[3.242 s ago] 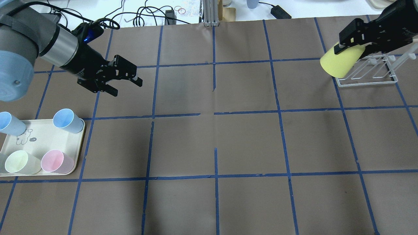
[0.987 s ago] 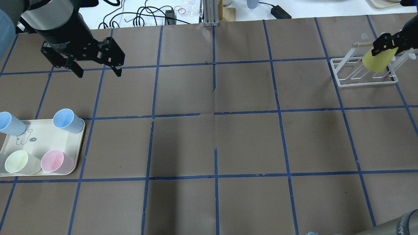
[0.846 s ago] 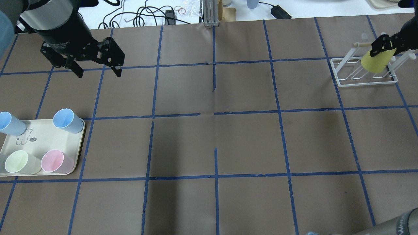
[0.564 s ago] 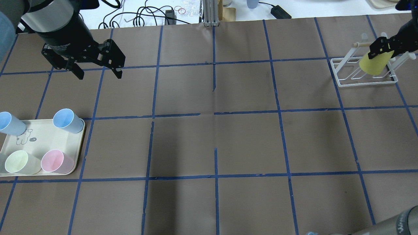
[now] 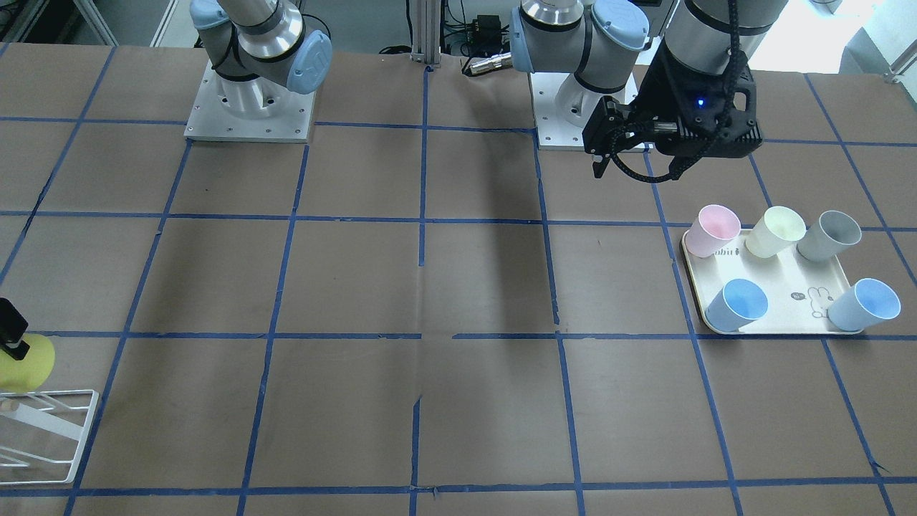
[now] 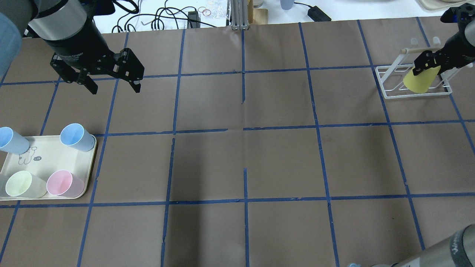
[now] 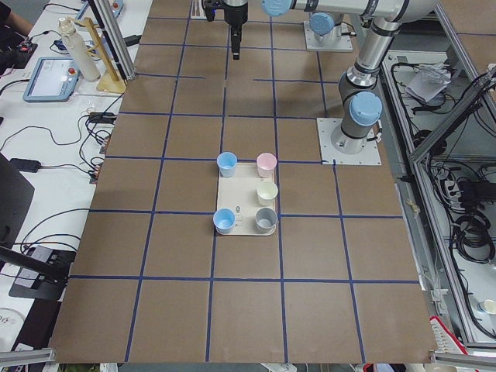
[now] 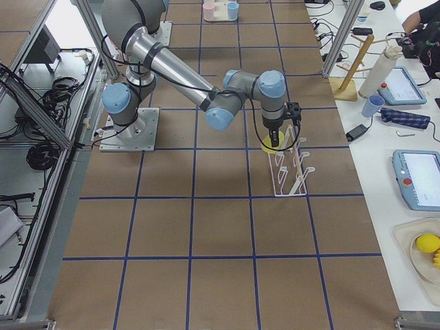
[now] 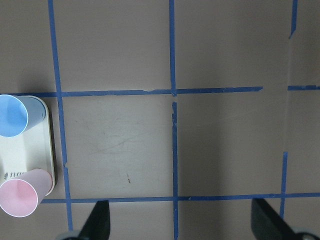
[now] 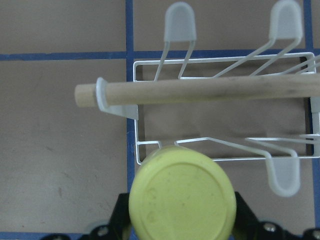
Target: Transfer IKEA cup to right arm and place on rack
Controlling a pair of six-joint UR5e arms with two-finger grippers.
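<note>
- Table [image 6: 282, 163], brown paper with a blue tape grid: all the work sits at its far right corner, so I judge this to be the placing step, with the hand-over already done.
- Right arm [image 8: 175, 69] reaches out over the rack, wrist pointing down.
- Tray [image 6: 55, 148] on the opposite side holds the other cups, which play no part now.
- Rack [image 6: 415, 95], white wire with slanted rods and a wooden bar, stands directly under the load.
- Left gripper [image 6: 115, 87] hangs empty above bare table, jaws spread wide, well apart from both tray and rack.
- IKEA cup [image 6: 419, 79] is upside down, base toward the wrist camera, mouth tilted down over the near end of the rack. I cannot tell whether a rod is already inside it.
- Right gripper [image 6: 426, 66] is clamped on the cup near its base, one finger on each side.
- Next, as I judge it, I need to line the mouth up over one rod, lower until the cup rests there, then release and lift straight off so the fingers do not drag it away.
</note>
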